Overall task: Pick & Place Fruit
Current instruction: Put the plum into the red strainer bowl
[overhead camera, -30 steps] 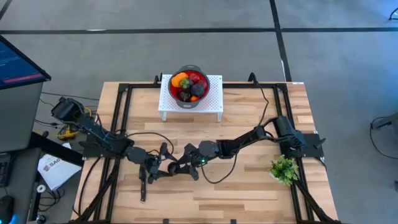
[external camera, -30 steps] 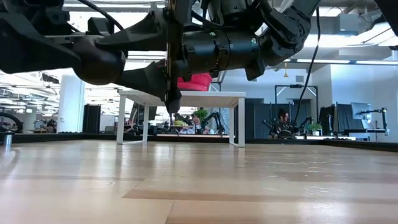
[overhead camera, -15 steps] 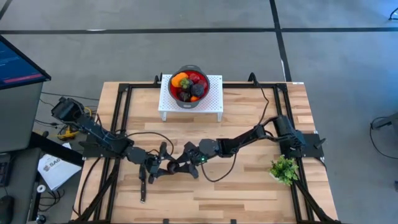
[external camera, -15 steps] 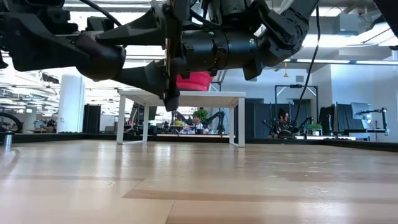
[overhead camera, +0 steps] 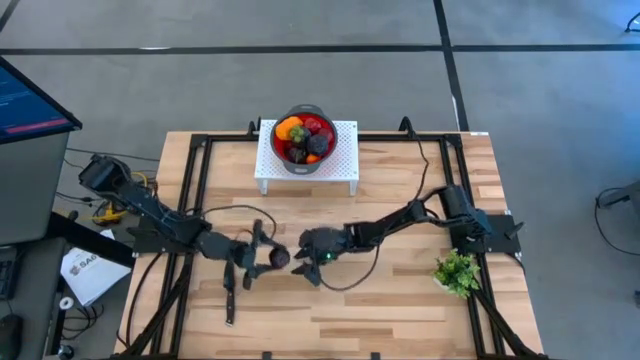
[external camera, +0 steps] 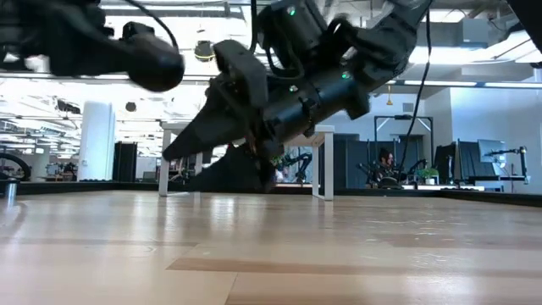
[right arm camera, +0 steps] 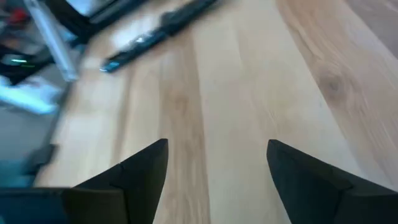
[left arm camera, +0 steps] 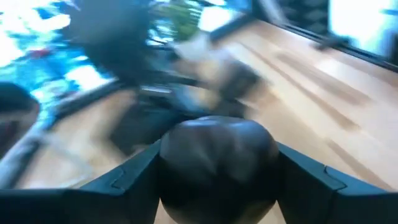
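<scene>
A dark purple fruit (overhead camera: pixel 279 258) sits between the fingers of my left gripper (overhead camera: pixel 271 258), which is shut on it near the table's middle; the left wrist view shows it large and round (left arm camera: pixel 214 155). Just to its right, my right gripper (overhead camera: pixel 303 266) tilts down toward the table. It is open, with only bare wood between its fingers (right arm camera: pixel 217 168). The red bowl (overhead camera: pixel 305 138), filled with orange, red and dark fruit, stands on a white stand (overhead camera: pixel 342 168) at the far edge. My left gripper pinches the dark purple fruit between its two fingers (left arm camera: pixel 127 180), one on each of the fruit's opposite sides (left arm camera: pixel 171 168). The fingers come nearly level from the table's left. The fruit fills the gap between them.
A slim black knife (overhead camera: pixel 229 306) lies near the front left and also shows in the right wrist view (right arm camera: pixel 158 31). A green sprig (overhead camera: pixel 457 272) rests at the right edge. Cables loop over the wood between the arms. A black frame borders the table.
The two grippers were joined at the table's middle. My right gripper has since tipped downward and drawn back a little toward the right edge, away from the fruit. The dark purple fruit stays in my left gripper, which has turned slightly in place.
</scene>
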`<control>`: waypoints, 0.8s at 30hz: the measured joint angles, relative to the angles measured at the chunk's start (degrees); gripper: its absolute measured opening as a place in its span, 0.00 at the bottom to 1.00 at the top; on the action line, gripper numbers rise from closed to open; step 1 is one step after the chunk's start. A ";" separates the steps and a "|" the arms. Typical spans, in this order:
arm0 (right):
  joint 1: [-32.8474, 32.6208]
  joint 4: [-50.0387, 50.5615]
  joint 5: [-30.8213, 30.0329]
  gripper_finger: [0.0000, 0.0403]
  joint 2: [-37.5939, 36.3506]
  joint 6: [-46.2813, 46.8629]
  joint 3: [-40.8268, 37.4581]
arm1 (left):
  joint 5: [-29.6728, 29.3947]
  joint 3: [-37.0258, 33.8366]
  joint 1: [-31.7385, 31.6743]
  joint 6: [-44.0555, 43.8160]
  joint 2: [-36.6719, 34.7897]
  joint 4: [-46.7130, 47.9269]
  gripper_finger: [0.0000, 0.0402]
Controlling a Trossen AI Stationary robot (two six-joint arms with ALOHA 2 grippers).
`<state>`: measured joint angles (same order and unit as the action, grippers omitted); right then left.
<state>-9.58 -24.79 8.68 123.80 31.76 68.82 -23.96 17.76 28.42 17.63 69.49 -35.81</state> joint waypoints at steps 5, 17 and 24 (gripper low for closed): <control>-4.80 0.16 -16.85 0.66 1.46 -0.45 0.00 | -12.85 0.84 -1.08 2.05 -9.58 -0.09 0.64; -9.67 -23.08 -41.36 0.66 13.45 -1.01 1.33 | -0.47 12.46 -32.39 1.62 -14.07 -0.15 0.64; -9.64 -21.54 -39.84 0.66 12.95 -1.89 1.75 | 6.84 13.05 -45.19 -4.62 -5.74 -0.82 0.67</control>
<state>-19.22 -46.34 -31.16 136.75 29.87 70.57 -17.12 30.81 -16.77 13.01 63.75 -36.63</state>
